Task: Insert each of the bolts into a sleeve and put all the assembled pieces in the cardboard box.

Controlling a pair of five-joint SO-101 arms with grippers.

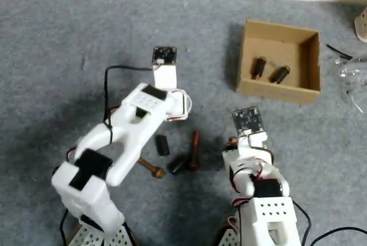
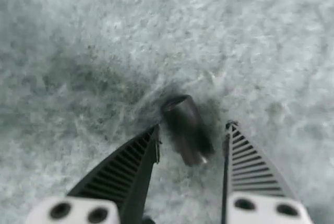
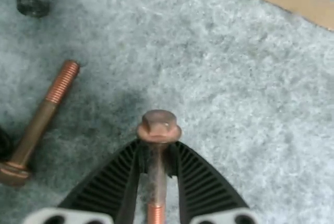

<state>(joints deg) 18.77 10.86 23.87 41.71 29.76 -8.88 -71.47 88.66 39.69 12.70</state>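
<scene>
Grey felt table (image 1: 69, 39): in the high view it carries two white arms, the left arm (image 1: 114, 143) at lower left of the frame and the right arm (image 1: 261, 194) at lower right.
Cardboard box (image 1: 269, 90): one, open-topped, at upper right of the frame.
Assembled pieces (image 1: 258, 68): two are counted inside the box, lying side by side and apart.
Loose sleeves (image 1: 163, 144): two black ones are counted on the felt at lower centre, between the arms.
Loose bolts (image 1: 195, 147): two are counted beside those sleeves. One is dark red and points up the frame. The other is copper and lies lower left of the sleeves, close against the left arm.
Plastic items (image 1: 350, 77): clear pieces and a cable are seen at the right edge, right of the box.
Left gripper (image 2: 193, 126): in the left wrist view the fingers are part open and nothing is gripped.
Sleeve (image 2: 187, 129): one black sleeve is seen lying slantwise on the felt between the two fingertips. Contact with either fingertip cannot be told.
Right gripper (image 3: 158, 145): in the right wrist view the fingers are closed tight on a shank.
Held bolt (image 3: 159, 126): one copper bolt is clamped, its hexagonal head just past the fingertips.
Lying bolt (image 3: 42, 114): one more is seen on the felt at left of the frame, with its threaded end towards the top and its head at lower left.
Added by this view: a corner of the box at upper right of the frame.
</scene>
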